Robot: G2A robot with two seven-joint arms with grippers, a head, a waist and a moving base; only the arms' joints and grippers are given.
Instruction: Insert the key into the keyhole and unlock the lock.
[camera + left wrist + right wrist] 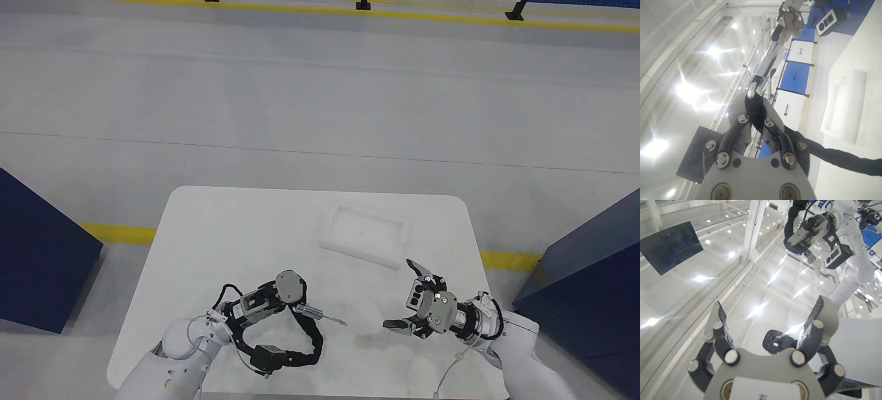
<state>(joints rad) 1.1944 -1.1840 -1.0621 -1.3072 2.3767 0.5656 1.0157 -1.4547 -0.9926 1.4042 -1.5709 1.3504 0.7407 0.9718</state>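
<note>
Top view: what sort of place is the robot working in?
Probably a large industrial hall or workshop: a wide pale floor with yellow lines, dark blue panels beside the white table, and rows of ceiling lights high above in the right wrist view.

Well beyond the far edge of the table (863, 47) stands a row of barriers. A white panel (786, 111) bears a dark logo and one short word running along it. The blue panel (795, 75) beside it and the next white panel (800, 50) bear the same mark.
</note>
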